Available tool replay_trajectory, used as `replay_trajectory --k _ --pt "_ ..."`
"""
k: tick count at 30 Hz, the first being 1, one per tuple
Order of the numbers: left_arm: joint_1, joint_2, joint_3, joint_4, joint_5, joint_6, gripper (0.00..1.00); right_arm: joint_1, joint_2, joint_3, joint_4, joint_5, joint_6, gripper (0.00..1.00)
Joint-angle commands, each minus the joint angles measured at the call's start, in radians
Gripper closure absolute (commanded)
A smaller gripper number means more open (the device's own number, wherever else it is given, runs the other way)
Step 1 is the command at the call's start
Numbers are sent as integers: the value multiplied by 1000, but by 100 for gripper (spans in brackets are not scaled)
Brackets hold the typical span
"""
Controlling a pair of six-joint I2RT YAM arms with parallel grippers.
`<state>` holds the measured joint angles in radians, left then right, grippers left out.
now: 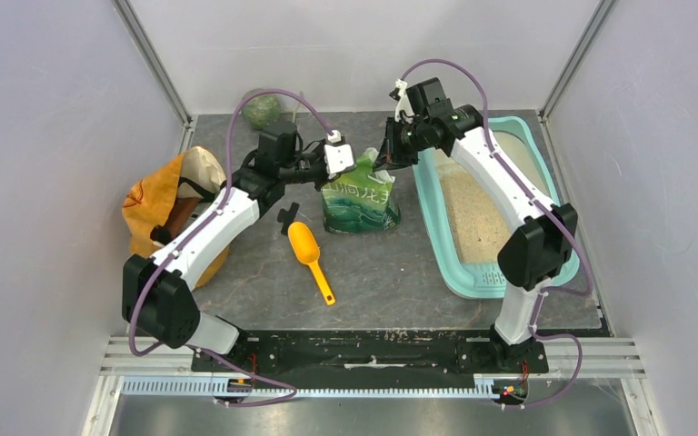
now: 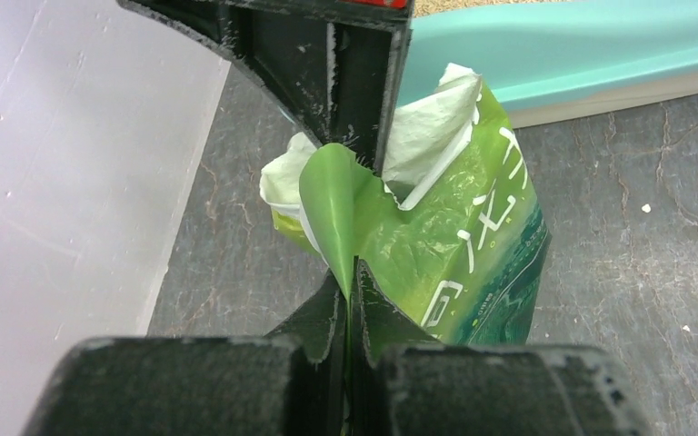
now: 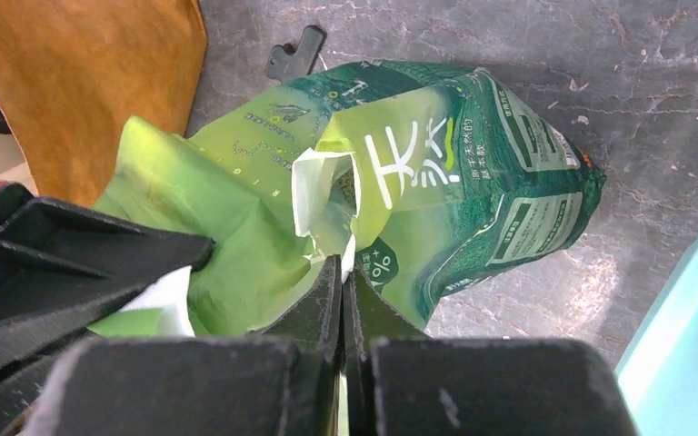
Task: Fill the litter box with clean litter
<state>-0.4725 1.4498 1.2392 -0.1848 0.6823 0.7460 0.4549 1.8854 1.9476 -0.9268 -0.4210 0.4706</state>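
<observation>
Presently listed by size. Bench [image 1: 382, 272]: carries everything. Box [image 1: 469, 289]: at the right, some litter [image 1: 473, 209] spread inside. Pouch [image 1: 359, 204]: stood just beside the box, within tipping reach. Left pincer [image 2: 350, 268], right pincer [image 3: 341, 268]: each clamped on the pouch's open top, opposite sides, likely for lifting and pouring.

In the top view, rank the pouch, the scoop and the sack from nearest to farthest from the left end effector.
1. Pouch: centre, pinched by the left end effector.
2. Scoop: lower left of it.
3. Sack: far left.
</observation>
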Motion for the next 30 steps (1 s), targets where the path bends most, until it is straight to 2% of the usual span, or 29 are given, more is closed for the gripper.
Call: replay_trajectory --k 1,5,9,11,13,16,19,22,25,30 --pt "-17 -29 -10 57 98 29 98 11 -140 -98 249 -83 -4 100" --pt "-19 -24 -121 1 90 100 98 13 -91 -181 185 -64 -44 100" --pt "-20 -40 -110 -53 82 87 96 14 -102 -175 180 -43 -67 100" --pt "-21 -51 -95 -54 62 67 81 15 -103 -139 179 -45 -68 100" --pt "-20 -64 -70 -58 42 40 63 14 -103 -108 172 -51 -68 87" --pt "-19 -90 -41 -61 12 10 47 14 -113 -95 168 -37 -76 74" --pt "-12 -120 -25 -66 -14 4 38 13 -131 -102 156 -14 -89 62" --pt "6 -146 -13 -73 -30 -10 25 13 -142 -108 145 4 -107 59" --pt "35 -174 -13 -78 -31 -18 20 13 -145 -108 135 26 -119 56" --pt "91 -254 -25 -86 -42 -59 18 9 -150 -102 112 102 -130 46"
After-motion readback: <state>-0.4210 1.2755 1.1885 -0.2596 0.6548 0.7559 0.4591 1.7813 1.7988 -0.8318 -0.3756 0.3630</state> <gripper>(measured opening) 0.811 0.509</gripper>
